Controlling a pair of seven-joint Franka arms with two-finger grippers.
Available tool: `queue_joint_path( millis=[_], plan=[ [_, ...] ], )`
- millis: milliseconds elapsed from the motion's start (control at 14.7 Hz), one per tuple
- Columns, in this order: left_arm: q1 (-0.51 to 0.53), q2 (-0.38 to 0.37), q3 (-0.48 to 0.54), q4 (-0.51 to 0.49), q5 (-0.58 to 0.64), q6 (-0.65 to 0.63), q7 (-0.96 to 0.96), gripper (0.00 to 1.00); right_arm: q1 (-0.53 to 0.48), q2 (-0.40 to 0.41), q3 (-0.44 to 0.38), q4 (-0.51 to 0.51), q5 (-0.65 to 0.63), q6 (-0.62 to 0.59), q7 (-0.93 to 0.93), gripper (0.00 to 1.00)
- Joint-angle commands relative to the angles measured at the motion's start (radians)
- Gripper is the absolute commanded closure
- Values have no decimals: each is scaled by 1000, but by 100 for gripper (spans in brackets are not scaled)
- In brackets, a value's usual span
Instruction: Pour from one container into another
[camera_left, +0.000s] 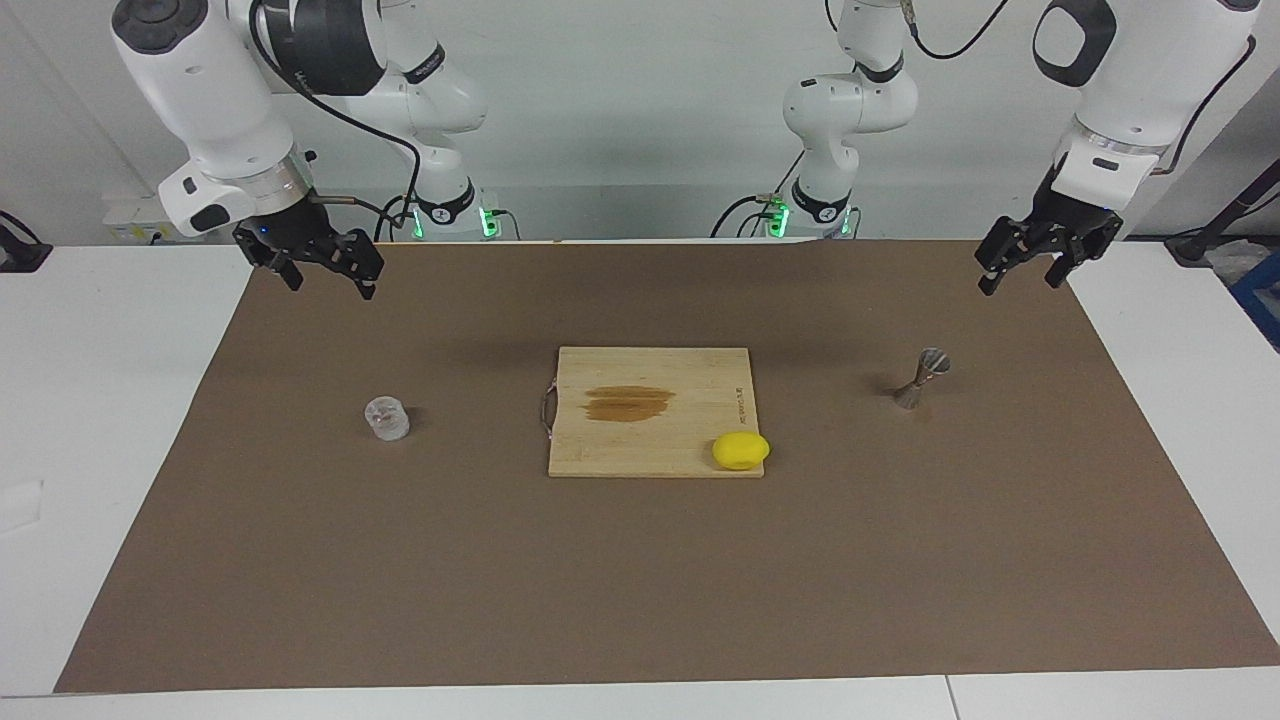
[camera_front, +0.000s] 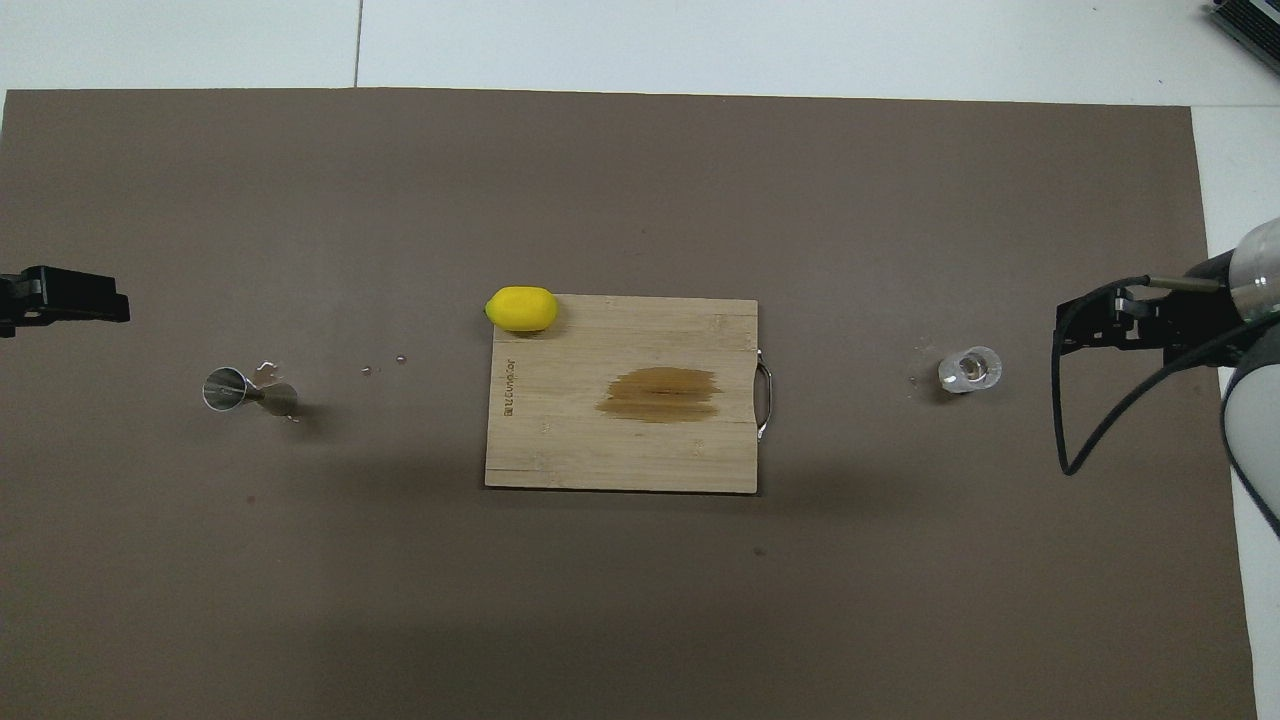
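The clear cup (camera_left: 386, 418) is small, squat and cylindrical, made of transparent material with a thick wall. It stands upright on the brown mat (camera_left: 640, 580), toward the right arm's end of the table, with its mouth up. Whether it holds any liquid is hard to see from here.

The metal jigger (camera_left: 921, 377) is silvery and has an hourglass shape, two cones joined at a thin waist. It stands on the mat toward the left arm's end, with its long axis about vertical and one open cone up. Some small shiny drops (camera_front: 382, 364) lie on the mat beside it.

Between the two vessels lies a rectangular wooden cutting board (camera_left: 650, 440) with a pale grain, a darker wet-looking stain (camera_left: 628, 403) in the middle and a thin metal handle (camera_left: 547, 410) on the edge facing the cup. A smooth yellow lemon (camera_left: 740, 450) rests at the board's corner farther from the robots, on the jigger's side.

The right gripper (camera_left: 325, 278) hangs over the mat's end on its own side, beyond the cup, with open fingers and nothing between them. The left gripper (camera_left: 1022, 274) hangs over the mat's side edge at its own end, also open and empty.
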Motion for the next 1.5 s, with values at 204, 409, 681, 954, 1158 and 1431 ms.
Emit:
queue_joint_path(
  millis=[204, 409, 681, 954, 1158, 1431],
  plan=[
    [55, -24, -2, -142, 14, 193, -5, 0, -11, -22, 4, -21, 21, -5, 17, 0],
    [63, 19, -2, -158, 14, 279, -51, 0, -11, -22, 4, -22, 21, -5, 17, 0],
    [98, 42, -4, -233, 14, 486, -47, 0, -11, -22, 4, -22, 21, -5, 17, 0],
    [103, 68, -2, -230, 14, 585, -48, 0, -11, -22, 6, -22, 21, -5, 17, 0],
    [86, 74, -2, -244, 14, 534, -59, 0, -11, -22, 6, -22, 23, -5, 17, 0],
    [68, 65, -10, -227, 14, 375, -49, 0, -11, -22, 4, -22, 21, -5, 17, 0]
  ],
)
